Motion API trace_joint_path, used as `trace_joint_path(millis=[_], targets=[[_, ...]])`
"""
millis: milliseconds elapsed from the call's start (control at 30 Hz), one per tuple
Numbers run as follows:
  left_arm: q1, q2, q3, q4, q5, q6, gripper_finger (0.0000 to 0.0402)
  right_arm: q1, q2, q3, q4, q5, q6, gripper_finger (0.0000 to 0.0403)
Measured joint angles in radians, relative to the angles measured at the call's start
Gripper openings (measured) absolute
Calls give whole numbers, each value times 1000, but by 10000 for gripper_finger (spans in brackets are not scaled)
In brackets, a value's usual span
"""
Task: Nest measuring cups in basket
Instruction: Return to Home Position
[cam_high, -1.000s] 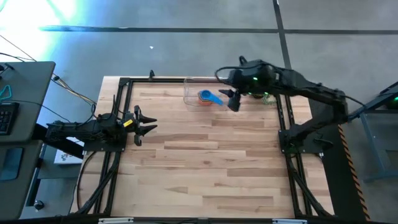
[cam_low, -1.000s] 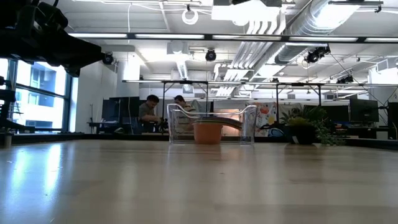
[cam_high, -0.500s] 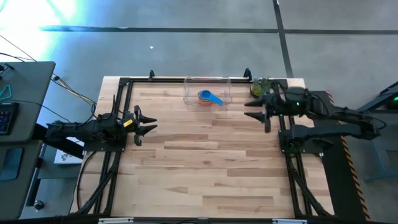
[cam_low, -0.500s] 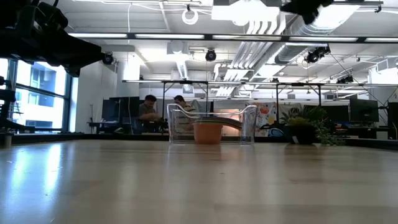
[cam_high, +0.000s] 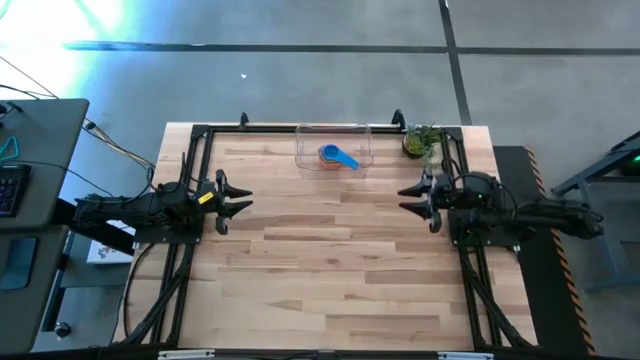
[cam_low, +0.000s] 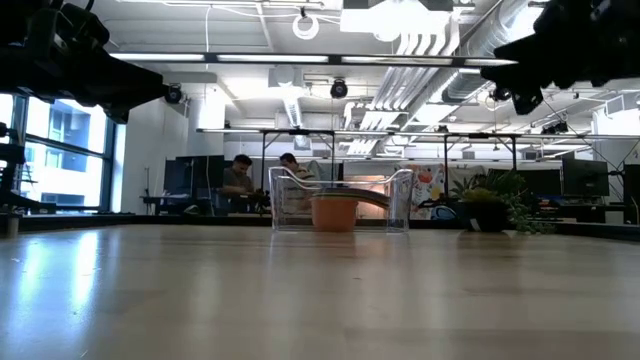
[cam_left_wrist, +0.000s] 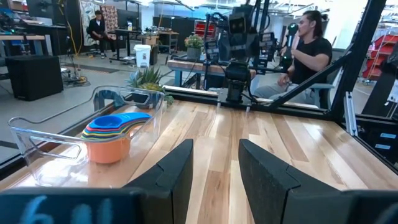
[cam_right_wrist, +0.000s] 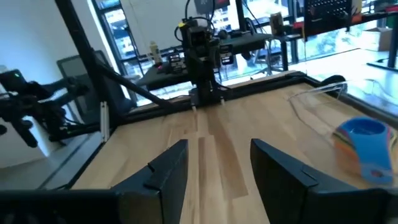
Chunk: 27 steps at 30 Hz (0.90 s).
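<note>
The measuring cups (cam_high: 336, 157) sit nested in one stack, the blue one on top and an orange-red one at the bottom (cam_left_wrist: 111, 135), inside the clear basket (cam_high: 333, 145) at the table's far edge. My left gripper (cam_high: 240, 201) waits open and level at the table's left side. My right gripper (cam_high: 402, 199) stands open and level at the right side, a short way to the near right of the basket. Nothing lies between either pair of fingers (cam_left_wrist: 214, 168) (cam_right_wrist: 221, 163). The stack (cam_right_wrist: 360, 146) also shows at the edge of the right wrist view.
A small potted plant (cam_high: 420, 141) stands at the far right corner, just right of the basket. A dark metal frame (cam_high: 190, 180) runs along the table's sides. Bare wood (cam_high: 330, 260) fills the middle and near part. People sit in the room beyond the table (cam_low: 240, 175).
My right gripper has drawn away from beside the basket toward the table's right edge and nearer, sinking and tipping from slanting down to level. It carries nothing. The stacked cups and the basket have stayed where they were.
</note>
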Motion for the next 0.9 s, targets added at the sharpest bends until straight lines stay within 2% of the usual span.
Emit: trace_joint_path(millis=[333, 433, 633, 900], targets=[[0, 0, 0, 0, 0, 0, 117, 0, -175, -167, 20, -11, 49, 165], [0, 0, 0, 0, 0, 0, 117, 0, -210, -172, -32, -1, 38, 165], [0, 0, 0, 0, 0, 0, 117, 0, -213, -172, -41, 61, -50, 165], [0, 0, 0, 0, 0, 0, 117, 0, -213, -172, -41, 60, -77, 165]])
